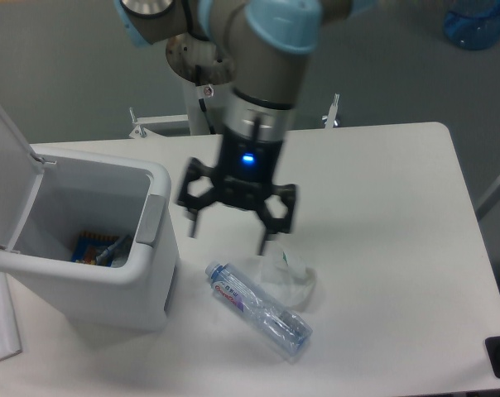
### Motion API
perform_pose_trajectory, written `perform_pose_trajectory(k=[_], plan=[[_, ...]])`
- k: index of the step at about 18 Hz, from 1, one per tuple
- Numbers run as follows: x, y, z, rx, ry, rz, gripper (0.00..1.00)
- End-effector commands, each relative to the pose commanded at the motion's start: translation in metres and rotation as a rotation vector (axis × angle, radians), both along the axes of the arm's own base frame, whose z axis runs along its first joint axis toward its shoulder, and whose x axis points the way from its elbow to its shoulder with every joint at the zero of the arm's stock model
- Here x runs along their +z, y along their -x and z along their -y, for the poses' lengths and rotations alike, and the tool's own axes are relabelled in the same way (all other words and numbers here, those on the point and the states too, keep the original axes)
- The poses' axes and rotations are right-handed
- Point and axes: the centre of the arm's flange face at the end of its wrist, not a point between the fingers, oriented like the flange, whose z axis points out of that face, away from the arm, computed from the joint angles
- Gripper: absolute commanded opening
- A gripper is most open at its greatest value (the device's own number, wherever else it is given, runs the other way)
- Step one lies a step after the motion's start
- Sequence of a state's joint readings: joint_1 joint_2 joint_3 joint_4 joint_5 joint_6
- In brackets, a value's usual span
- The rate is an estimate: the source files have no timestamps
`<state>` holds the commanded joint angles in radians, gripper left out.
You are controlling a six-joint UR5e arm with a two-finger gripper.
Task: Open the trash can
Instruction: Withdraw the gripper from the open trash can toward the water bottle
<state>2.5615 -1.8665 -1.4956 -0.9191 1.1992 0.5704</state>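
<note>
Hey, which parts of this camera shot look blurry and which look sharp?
In the fixed camera view, the gripper and the arm above it are smeared by motion blur; the open trash can, the plastic bottle and the table are sharp, under even, soft light.
</note>
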Motion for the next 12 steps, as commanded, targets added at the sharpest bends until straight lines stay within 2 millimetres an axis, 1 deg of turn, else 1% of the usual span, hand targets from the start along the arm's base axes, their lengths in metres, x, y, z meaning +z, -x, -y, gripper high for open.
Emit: perform_pose_trajectory(k=[1,2,4,6,7,8,11,12], plan=[[-0.019,0.024,0.009,0.020,0.049,-0.023,1.00],[-0.032,0.042,0.010,0.030,0.097,-0.044,1.00],[-0.055,0.065,0.004,0.005,0.176,-0.084,1.00],[-0.084,0.084,0.002,-0.075,0.303,-0.157,1.00],[-0.092,0.091,0.002,-0.112,0.367,-0.189,1.00],[-0.096,0.094,0.002,-0.152,0.405,-0.209,1.00],[-0.101,0.091,0.006,-0.277,0.468,-0.228,1.00],[-0.100,0.091,0.009,-0.305,0.496,-0.229,1.00]])
